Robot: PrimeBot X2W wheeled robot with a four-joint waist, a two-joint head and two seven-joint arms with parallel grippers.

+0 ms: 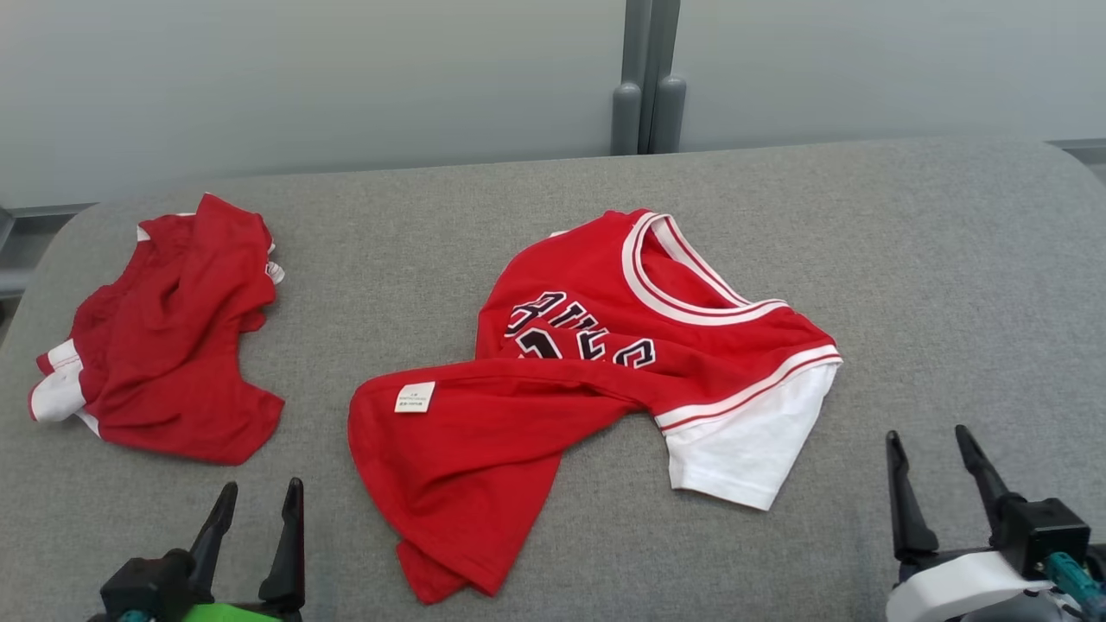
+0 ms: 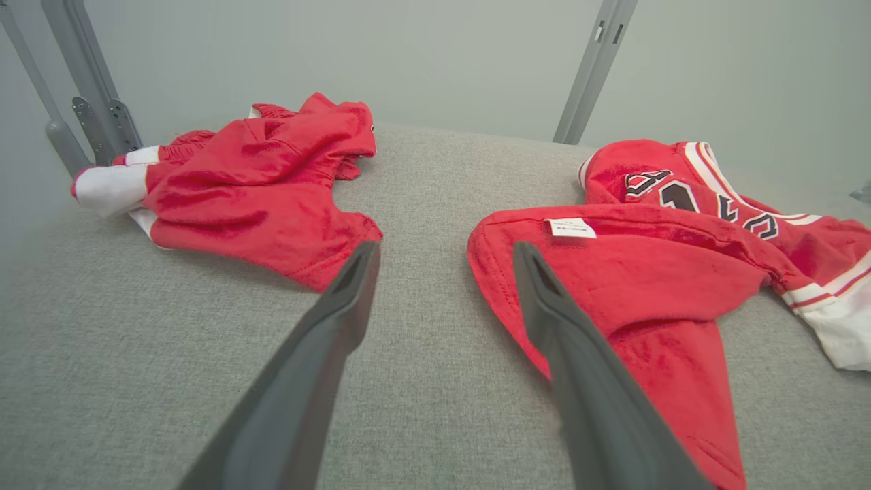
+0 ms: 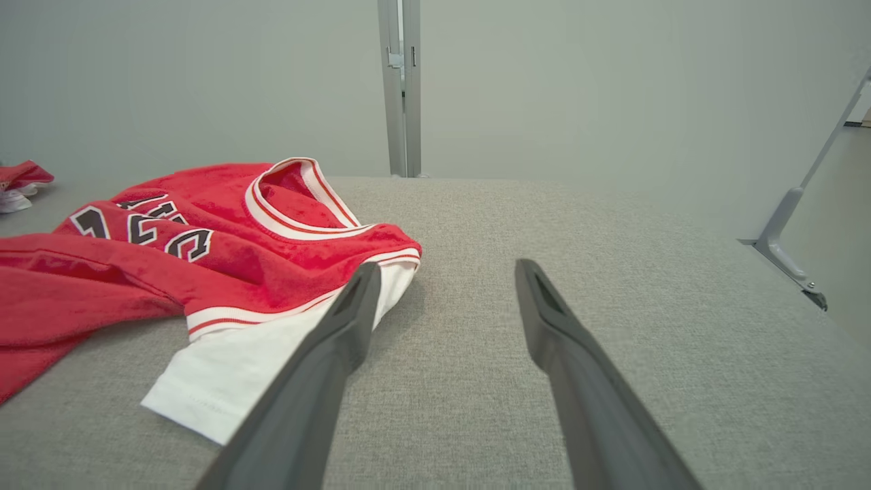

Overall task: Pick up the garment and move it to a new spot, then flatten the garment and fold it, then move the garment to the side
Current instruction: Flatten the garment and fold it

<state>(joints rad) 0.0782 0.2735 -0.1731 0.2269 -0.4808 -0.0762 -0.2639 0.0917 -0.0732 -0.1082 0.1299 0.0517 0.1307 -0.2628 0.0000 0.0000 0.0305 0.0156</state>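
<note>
The garment (image 1: 587, 371), a red basketball jersey with white trim, black lettering and a white sleeve, lies crumpled at the middle of the grey padded surface (image 1: 950, 285). Its lower half is twisted over, showing a small white label. My left gripper (image 1: 263, 485) is open at the near left, just left of the jersey's hem (image 2: 646, 272), touching nothing. My right gripper (image 1: 925, 433) is open at the near right, a short way right of the white sleeve (image 3: 224, 367). In the wrist views, the left gripper (image 2: 446, 246) and the right gripper (image 3: 446, 265) each have bare fabric surface between their fingers.
A second red garment (image 1: 164, 345) with white trim lies bunched at the far left of the surface, also seen from the left wrist (image 2: 252, 184). A grey wall and metal posts (image 1: 648, 95) stand behind. Bare surface lies to the right of the jersey.
</note>
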